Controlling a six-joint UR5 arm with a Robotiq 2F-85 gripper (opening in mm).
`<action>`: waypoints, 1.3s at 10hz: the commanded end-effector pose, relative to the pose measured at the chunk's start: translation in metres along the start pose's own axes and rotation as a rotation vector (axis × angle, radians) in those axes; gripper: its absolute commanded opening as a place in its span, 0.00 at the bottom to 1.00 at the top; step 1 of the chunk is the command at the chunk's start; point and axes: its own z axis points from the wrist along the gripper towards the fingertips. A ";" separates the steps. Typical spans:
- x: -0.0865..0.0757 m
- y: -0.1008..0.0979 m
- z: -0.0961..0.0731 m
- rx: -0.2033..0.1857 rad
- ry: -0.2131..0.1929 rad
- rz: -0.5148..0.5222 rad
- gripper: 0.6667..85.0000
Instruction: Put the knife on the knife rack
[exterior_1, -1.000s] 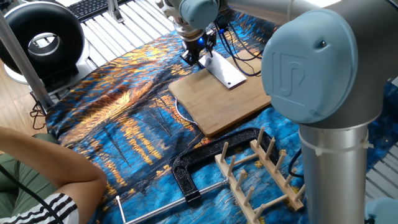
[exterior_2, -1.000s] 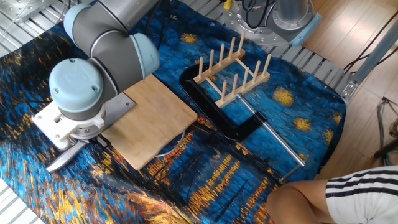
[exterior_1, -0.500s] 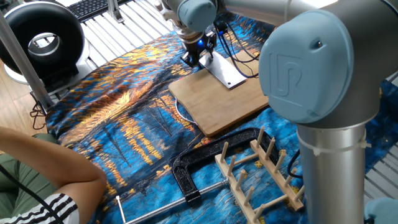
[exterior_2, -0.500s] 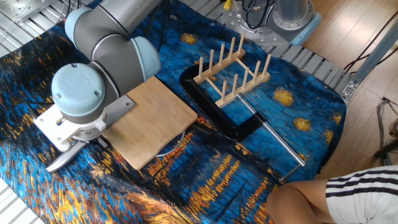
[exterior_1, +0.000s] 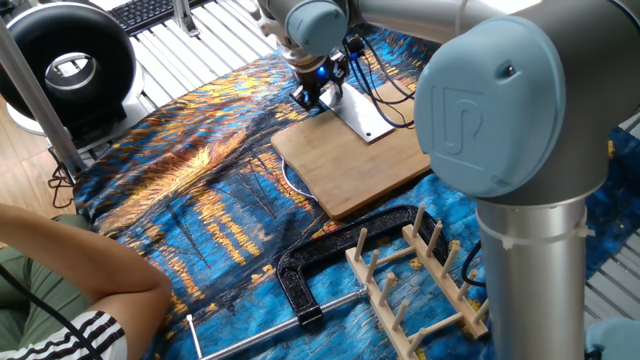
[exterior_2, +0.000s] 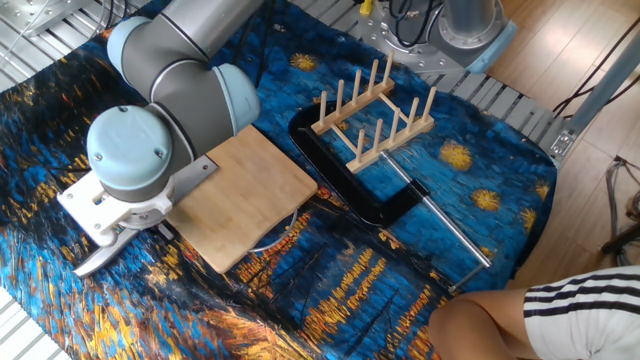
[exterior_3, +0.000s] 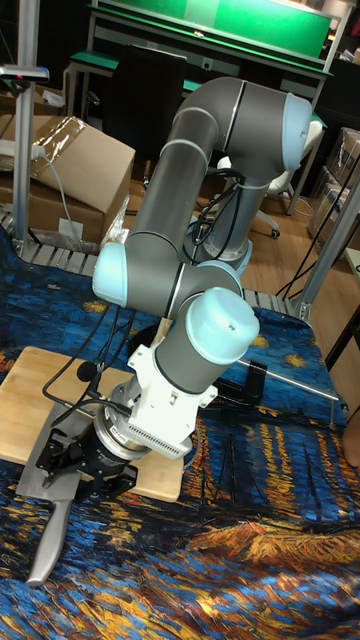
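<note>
The knife lies flat with its broad silver blade (exterior_1: 364, 115) on the far corner of the bamboo cutting board (exterior_1: 355, 165). Its grey handle (exterior_2: 98, 262) sticks out past the board over the cloth. My gripper (exterior_1: 314, 93) slants down at the spot where blade meets handle, with its black fingers (exterior_3: 62, 452) low over the knife (exterior_3: 42, 478). The fingers are in sight, but I cannot see whether they are pressing on it. The light-wood knife rack (exterior_2: 375, 112) stands upright with nothing on it, in front of the board; it also appears in the other fixed view (exterior_1: 425, 283).
A black C-clamp (exterior_2: 355, 185) with a long steel screw (exterior_2: 450, 232) lies between board and rack. A white round thing (exterior_1: 290, 180) peeks from under the board. A person's arm (exterior_1: 75, 275) rests at the table's edge. A black ring light (exterior_1: 70, 65) stands at the far side.
The wrist has shifted a few pixels over the knife. Blade and handle lie where they did.
</note>
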 end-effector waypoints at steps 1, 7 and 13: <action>0.000 0.004 0.003 -0.018 0.007 0.016 0.61; 0.004 -0.019 -0.009 0.016 0.046 -0.008 0.62; 0.004 -0.013 -0.006 0.033 0.047 0.003 0.62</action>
